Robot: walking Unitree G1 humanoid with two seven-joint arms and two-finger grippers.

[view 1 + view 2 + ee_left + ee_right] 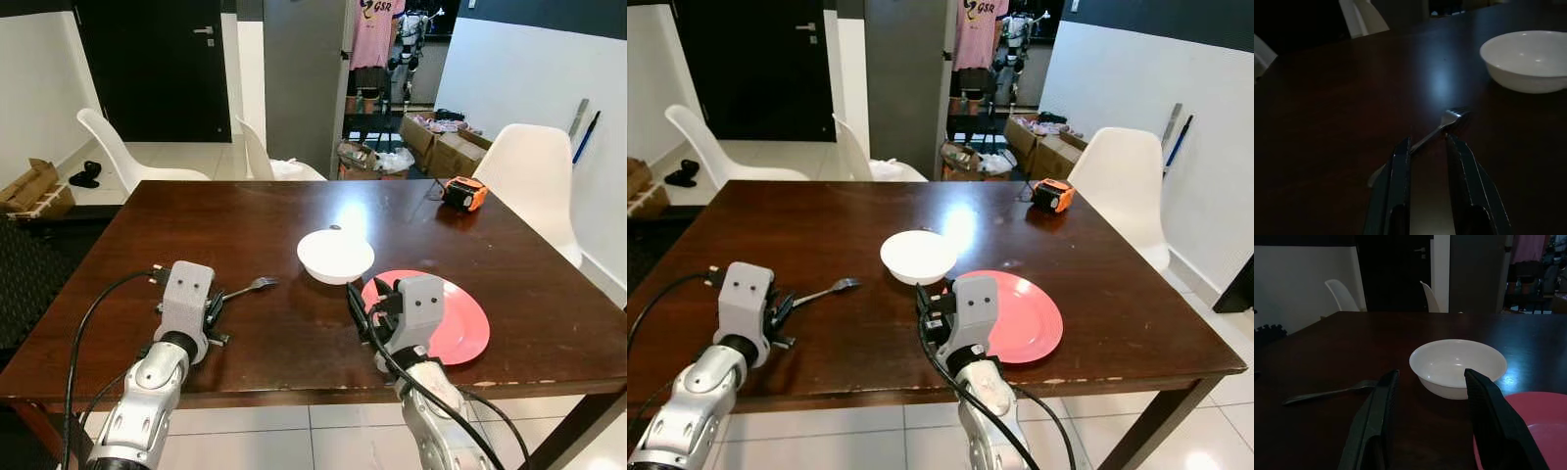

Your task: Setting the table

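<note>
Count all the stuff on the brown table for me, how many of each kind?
White bowl: 1
Red plate: 1
Fork: 1
Orange and black tape measure: 1
Total: 4 things on the table

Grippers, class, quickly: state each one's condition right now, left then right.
Left gripper: fingers open above the fork handle, not clamped on it.
Right gripper: fingers open, holding nothing, aimed at the white bowl.
</note>
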